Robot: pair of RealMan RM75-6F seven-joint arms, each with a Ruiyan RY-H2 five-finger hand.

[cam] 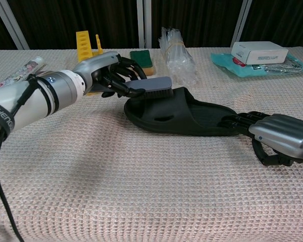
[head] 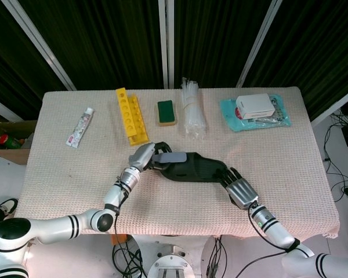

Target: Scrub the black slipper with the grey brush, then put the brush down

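The black slipper (head: 192, 167) (cam: 184, 117) lies mid-table, toe end to the left. My left hand (head: 144, 156) (cam: 102, 74) grips the grey brush (head: 172, 157) (cam: 152, 84) and holds it bristles down over the slipper's toe end, at its far edge. My right hand (head: 239, 189) (cam: 275, 137) lies at the slipper's heel end, its fingers (cam: 241, 120) reaching onto the heel and pressing it to the cloth.
Along the back stand a yellow rack (head: 130, 116), a green sponge (head: 166, 112), a bundle of clear bags (head: 191, 108) and a white box (head: 254, 106) on a teal pack. A toothpaste tube (head: 80, 127) lies at the left. The table's front edge runs close behind my right hand.
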